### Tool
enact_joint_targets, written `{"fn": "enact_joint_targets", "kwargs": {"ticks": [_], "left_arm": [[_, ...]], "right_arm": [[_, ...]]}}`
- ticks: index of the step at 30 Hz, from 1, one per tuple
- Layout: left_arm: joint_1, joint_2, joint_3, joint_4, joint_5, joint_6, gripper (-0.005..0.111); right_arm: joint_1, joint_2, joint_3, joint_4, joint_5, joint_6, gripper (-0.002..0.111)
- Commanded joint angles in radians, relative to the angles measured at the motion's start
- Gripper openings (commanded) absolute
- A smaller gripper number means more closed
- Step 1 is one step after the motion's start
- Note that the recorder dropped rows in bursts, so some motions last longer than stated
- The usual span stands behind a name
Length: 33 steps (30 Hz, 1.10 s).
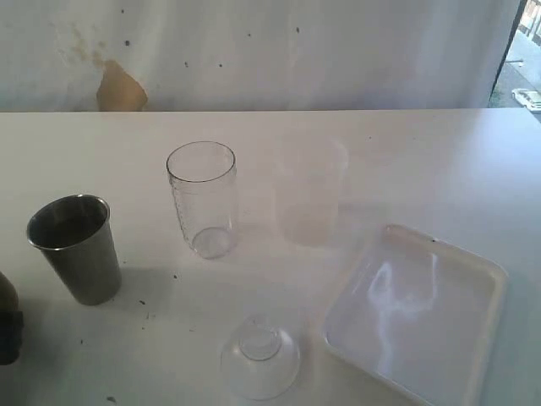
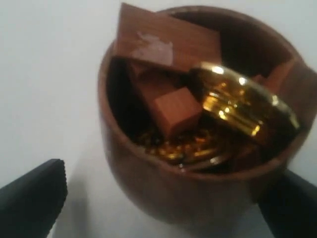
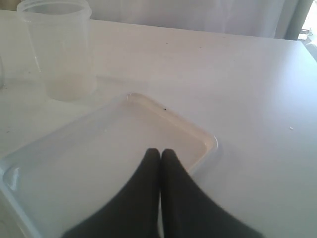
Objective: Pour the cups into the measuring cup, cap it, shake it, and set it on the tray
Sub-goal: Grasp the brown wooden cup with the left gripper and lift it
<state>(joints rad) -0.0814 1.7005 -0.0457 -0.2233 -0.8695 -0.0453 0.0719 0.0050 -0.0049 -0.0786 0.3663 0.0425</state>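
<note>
Nothing poured: measuring cup (image 1: 203, 199) empty, tray (image 1: 473, 264) bare at its four o'clock; left gripper (image 2: 168, 183) spread around filled wooden cup (image 2: 124, 163); right gripper (image 3: 160, 151) closed.

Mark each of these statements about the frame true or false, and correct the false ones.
1. The measuring cup is empty. True.
2. The clear dome lid caps the measuring cup. False: it lies on the table, apart from the cup.
3. The wooden cup holds wooden blocks and shiny gold pieces. True.
4. The right gripper is open. False: its jaws are shut together.
5. The steel tumbler stands on the tray. False: it stands on the table, on the far side of the measuring cup from the tray.
</note>
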Motion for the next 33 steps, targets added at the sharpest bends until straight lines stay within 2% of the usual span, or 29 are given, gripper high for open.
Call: {"fn": "enact_joint_targets", "kwargs": {"ticks": [1,11,21,33], "left_arm": [[-0.001,0.045,-0.026,0.005,-0.025,-0.003,0.098],[-0.001,0.065,-0.076,-0.001,-0.079,0.002,0.098],[-0.001,0.172,-0.101,-0.004,-0.107,0.002,0.098],[-0.001,0.176,-0.137,-0.004,-0.04,0.023,0.098]], "right_arm": [[-0.003,-0.005,0.005,-0.001,-0.015,-0.008,0.0],[-0.003,-0.005,0.005,-0.001,-0.015,-0.02,0.0],[-0.003,-0.005,0.005,-0.001,-0.015,-0.02,0.0],[-0.003,-0.005,0.005,-0.001,-0.015,-0.02,0.0]]}}
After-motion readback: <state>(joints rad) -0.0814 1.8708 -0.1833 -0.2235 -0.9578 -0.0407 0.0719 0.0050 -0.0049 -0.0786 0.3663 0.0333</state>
